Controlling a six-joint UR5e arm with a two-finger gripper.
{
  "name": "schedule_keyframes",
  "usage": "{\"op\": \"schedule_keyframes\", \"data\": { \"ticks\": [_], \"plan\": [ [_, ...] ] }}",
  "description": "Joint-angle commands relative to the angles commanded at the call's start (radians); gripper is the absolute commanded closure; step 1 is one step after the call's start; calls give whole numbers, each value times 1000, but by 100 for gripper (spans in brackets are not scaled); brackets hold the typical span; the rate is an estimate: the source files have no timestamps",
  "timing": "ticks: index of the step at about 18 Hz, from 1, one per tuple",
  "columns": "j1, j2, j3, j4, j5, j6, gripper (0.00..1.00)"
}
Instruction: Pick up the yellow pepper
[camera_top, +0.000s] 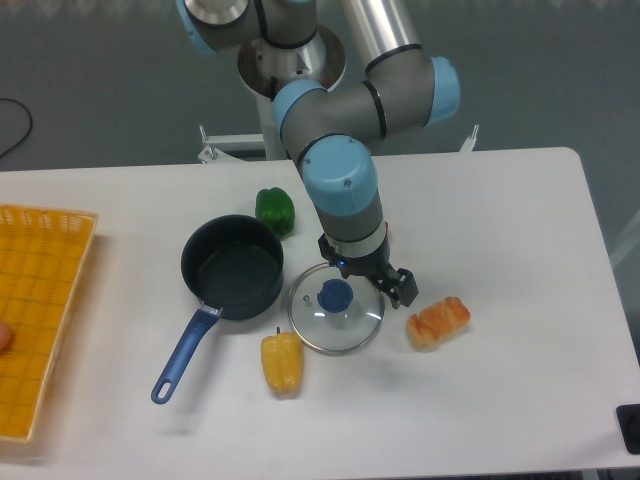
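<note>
Your small glossy yellow bell pepper (282, 362) lies on the white table (500, 210) toward the near edge, its short dark stem pointing away from you. From the pepper, the black two-finger gripper (385, 280) sits up at about 2 o'clock, apart from it, hanging over the far right rim of the round glass lid with a blue knob (335, 307). Its fingers are spread; nothing shows between them. The lid lies between pepper and gripper, just beside the pepper. At 11 o'clock from the pepper stands the dark saucepan with a blue handle (232, 266), with the glossy green pepper (275, 211) beyond it. At 3 o'clock lies the orange-and-white striped bread-like piece (438, 321). The yellow mesh tray (40, 300) sits at the left edge.
</note>
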Motion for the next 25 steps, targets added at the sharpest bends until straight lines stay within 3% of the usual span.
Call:
{"op": "schedule_keyframes", "data": {
  "ticks": [10, 15, 25],
  "plan": [
    [93, 3, -5, 9, -66, 41, 0],
    [112, -11, 0, 48, -80, 52, 0],
    [137, -41, -6, 45, -66, 131, 0]
  ]
}}
